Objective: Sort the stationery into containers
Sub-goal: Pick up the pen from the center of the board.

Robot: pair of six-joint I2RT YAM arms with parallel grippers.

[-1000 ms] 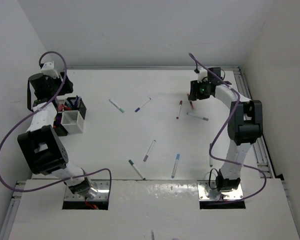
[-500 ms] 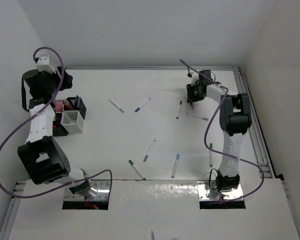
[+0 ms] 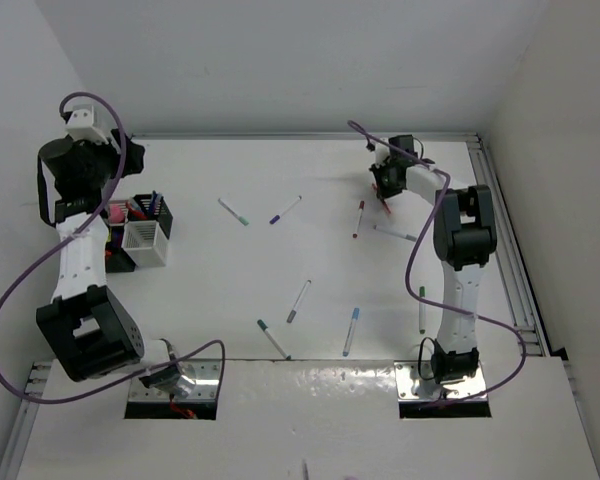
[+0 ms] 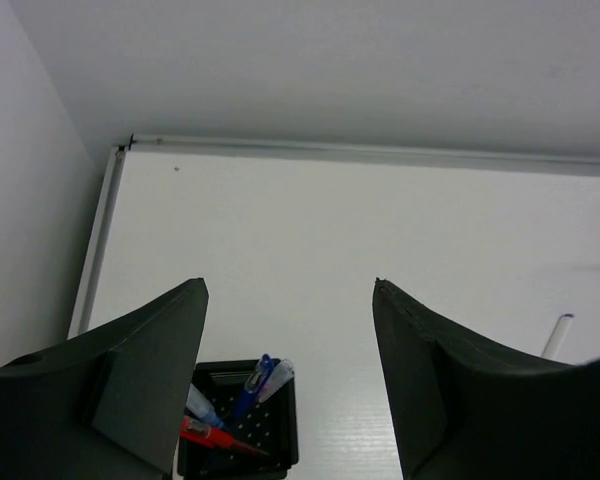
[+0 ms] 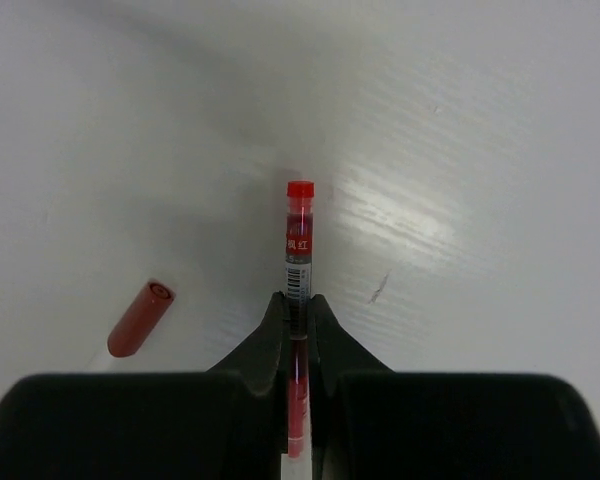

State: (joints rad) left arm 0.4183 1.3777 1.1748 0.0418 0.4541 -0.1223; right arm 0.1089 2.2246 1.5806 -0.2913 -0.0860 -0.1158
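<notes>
Your right end effector (image 5: 298,305) has shifted left and closed tight on the red pen (image 5: 299,235); lift straight up while your left end effector (image 4: 290,285) hangs open, empty

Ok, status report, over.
Right gripper shut on red pen. Left gripper open, empty, above black holder. Dark red pen lies beside the grip, not touching.
</notes>
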